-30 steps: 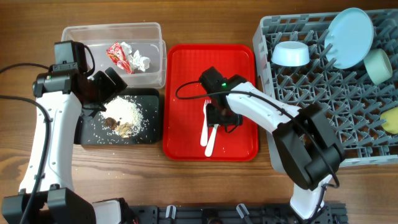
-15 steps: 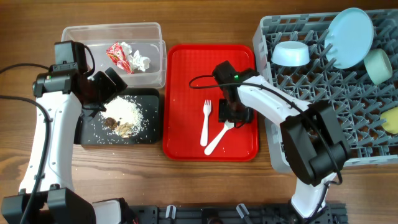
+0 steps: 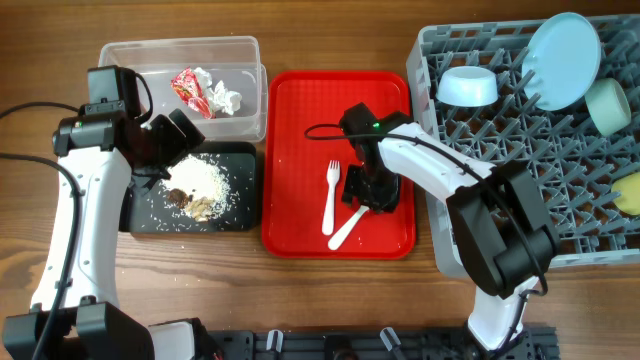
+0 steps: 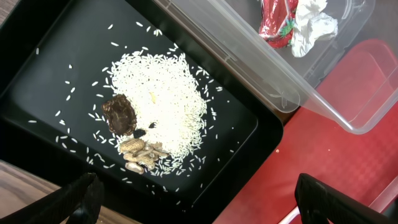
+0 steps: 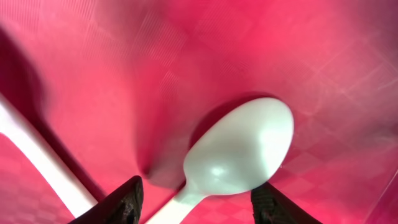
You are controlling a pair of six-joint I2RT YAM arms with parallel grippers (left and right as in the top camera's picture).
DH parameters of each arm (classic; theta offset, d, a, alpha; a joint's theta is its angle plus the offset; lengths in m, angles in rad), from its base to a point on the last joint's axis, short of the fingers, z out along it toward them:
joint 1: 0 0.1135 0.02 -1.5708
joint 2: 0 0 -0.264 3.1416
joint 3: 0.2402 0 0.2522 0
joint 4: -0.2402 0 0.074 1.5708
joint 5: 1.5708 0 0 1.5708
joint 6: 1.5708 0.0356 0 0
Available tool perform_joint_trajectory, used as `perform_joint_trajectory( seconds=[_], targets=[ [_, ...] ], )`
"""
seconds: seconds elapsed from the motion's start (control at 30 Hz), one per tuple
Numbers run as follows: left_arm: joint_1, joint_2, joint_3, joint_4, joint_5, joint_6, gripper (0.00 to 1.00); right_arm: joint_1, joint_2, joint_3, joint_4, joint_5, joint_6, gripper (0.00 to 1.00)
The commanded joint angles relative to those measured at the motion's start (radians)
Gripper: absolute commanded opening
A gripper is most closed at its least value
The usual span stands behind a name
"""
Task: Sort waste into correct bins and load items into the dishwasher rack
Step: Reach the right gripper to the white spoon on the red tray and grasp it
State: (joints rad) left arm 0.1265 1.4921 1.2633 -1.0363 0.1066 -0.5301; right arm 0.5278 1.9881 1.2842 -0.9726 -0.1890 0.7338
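1. The right gripper (image 3: 368, 190) was down over the red tray (image 3: 300, 110). Its fingers were spread on either side of the white spoon (image 5: 242, 149), with nothing pinched.
2. The spoon lay flat on the tray, bowl up toward 1 o'clock and handle running to 7 o'clock. The white fork (image 3: 331, 195) sat just beside it at 9 o'clock.
3. The left gripper (image 4: 202, 199) hovered over the black tray (image 4: 50, 68) with its fingers wide apart and nothing in them.
4. The black tray held a pile of white rice (image 4: 165, 93), with a dark brown lump (image 4: 119, 115) and some tan bits (image 4: 140, 155) at the pile's 7 o'clock edge.
5. The clear tub (image 3: 140, 50) sat at 12 o'clock from the black tray. It held the red-and-white wrapper (image 4: 277, 22) and the crumpled tissue (image 4: 311, 22), touching each other.
6. The grey rack (image 3: 520, 150) stood at 3 o'clock from the red tray. It was already loaded with the blue plate (image 3: 560, 60), blue bowl (image 3: 468, 87), green bowl (image 3: 607, 105) and yellow cup (image 3: 628, 193).
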Motion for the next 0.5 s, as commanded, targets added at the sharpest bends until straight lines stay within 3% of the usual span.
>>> perform_joint_trajectory(
  seconds=[0.0,0.1,0.2,0.47],
  targets=[
    [0.007,-0.005,0.007,0.0,0.012,-0.002,1.0,-0.001,0.028,-0.004,0.034,0.083,0.063,0.54],
    [0.007,-0.005,0.007,0.0,0.012,-0.002,1.0,-0.002,0.028,-0.004,0.065,0.168,0.098,0.5],
    [0.007,-0.005,0.007,-0.001,0.012,-0.002,1.0,-0.002,0.028,-0.004,0.101,0.174,0.051,0.33],
    [0.007,-0.005,0.007,-0.001,0.012,-0.002,1.0,-0.002,0.028,-0.004,0.094,0.173,0.002,0.31]
  ],
)
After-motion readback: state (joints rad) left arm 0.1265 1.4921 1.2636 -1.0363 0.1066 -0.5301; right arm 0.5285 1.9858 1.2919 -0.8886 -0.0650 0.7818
